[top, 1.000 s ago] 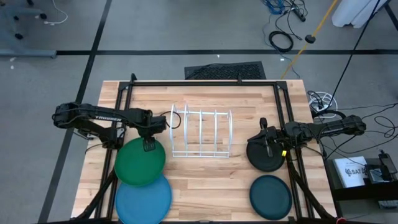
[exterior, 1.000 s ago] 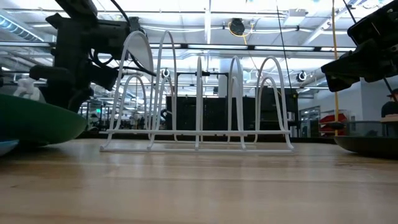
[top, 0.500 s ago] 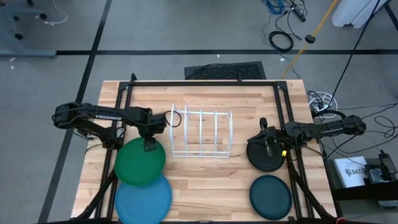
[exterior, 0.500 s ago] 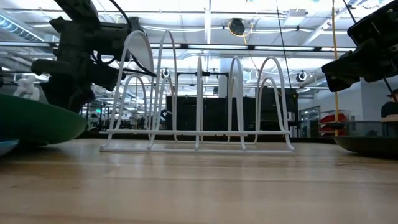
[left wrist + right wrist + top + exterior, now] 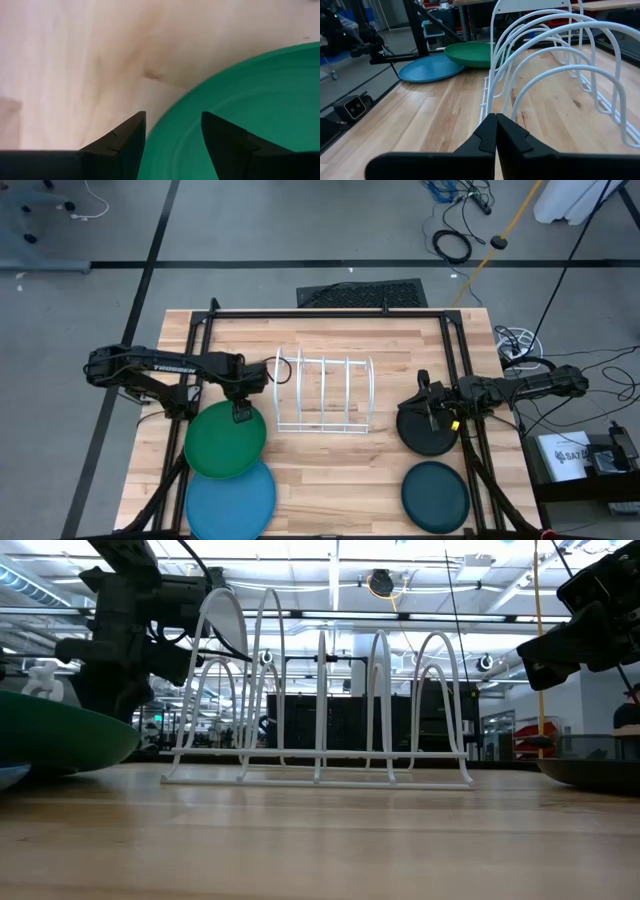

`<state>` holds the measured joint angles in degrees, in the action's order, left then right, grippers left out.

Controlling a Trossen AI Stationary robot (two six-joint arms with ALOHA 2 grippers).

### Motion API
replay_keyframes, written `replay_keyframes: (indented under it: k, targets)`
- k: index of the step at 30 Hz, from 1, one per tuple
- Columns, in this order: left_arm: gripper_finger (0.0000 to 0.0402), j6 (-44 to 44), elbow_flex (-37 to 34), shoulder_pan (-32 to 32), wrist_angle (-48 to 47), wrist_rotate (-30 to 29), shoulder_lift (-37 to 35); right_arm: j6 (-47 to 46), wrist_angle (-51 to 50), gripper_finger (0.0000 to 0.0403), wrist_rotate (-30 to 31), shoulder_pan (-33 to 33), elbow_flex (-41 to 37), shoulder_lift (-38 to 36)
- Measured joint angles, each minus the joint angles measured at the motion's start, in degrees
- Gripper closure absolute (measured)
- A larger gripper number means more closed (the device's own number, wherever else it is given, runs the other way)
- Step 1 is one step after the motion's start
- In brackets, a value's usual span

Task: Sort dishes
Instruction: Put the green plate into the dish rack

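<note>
Presently, item one: the left claw (image 5: 240, 412), fingers parted with a clear gap between them, poised over the 12 o'clock rim of the green plate (image 5: 225, 441); in the left wrist view the rim passes under the gap between the two dark fingers (image 5: 120, 145), and contact with the plate cannot be told. Item two: the right claw (image 5: 426, 408), fingers pressed together with nothing between them as its own wrist view shows, positioned above the black plate (image 5: 428, 431) near that plate's 11 o'clock edge. Item three: the green plate, round and flat, lying face up on the wooden surface (image 5: 330, 470) at about 8 o'clock from the white wire rack (image 5: 322, 394); being circular it has no long axis. Item four: the light blue plate (image 5: 231, 500), flat, at 6 o'clock of the green plate, which overlaps its upper edge. Item five: the black plate, flat, at 3 o'clock of the rack. Item six: the dark teal plate (image 5: 435, 496), flat, at 6 o'clock of the black plate and apart from it. Item seven: the rack, upright at mid-surface, its slots holding no plate.
</note>
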<state>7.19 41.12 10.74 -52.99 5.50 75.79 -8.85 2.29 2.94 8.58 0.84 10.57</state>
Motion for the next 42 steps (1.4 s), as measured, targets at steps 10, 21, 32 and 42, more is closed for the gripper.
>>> replay_keyframes:
  k: [10, 21, 32, 42]
  targets:
    - [0.0201, 7.5, 0.3, 3.9, -6.6, 0.4, -1.8, -2.6, 0.0, 0.0403, 0.0, 0.0, 0.0, 0.0]
    - [0.0201, 4.2, -0.3, 3.9, -15.7, 0.2, -4.9, -2.1, 0.0, 0.0403, 0.2, 0.0, 0.0, 0.0]
    - [0.0201, 0.0, -1.0, 4.2, -12.9, 1.5, 0.4, -2.4, 0.0, 0.0403, 0.3, 0.0, 0.0, 0.0]
    - [0.0201, -0.8, -1.0, 7.4, -10.0, 2.1, 7.6, -2.5, 0.0, 0.0403, 0.2, 0.0, 0.0, 0.0]
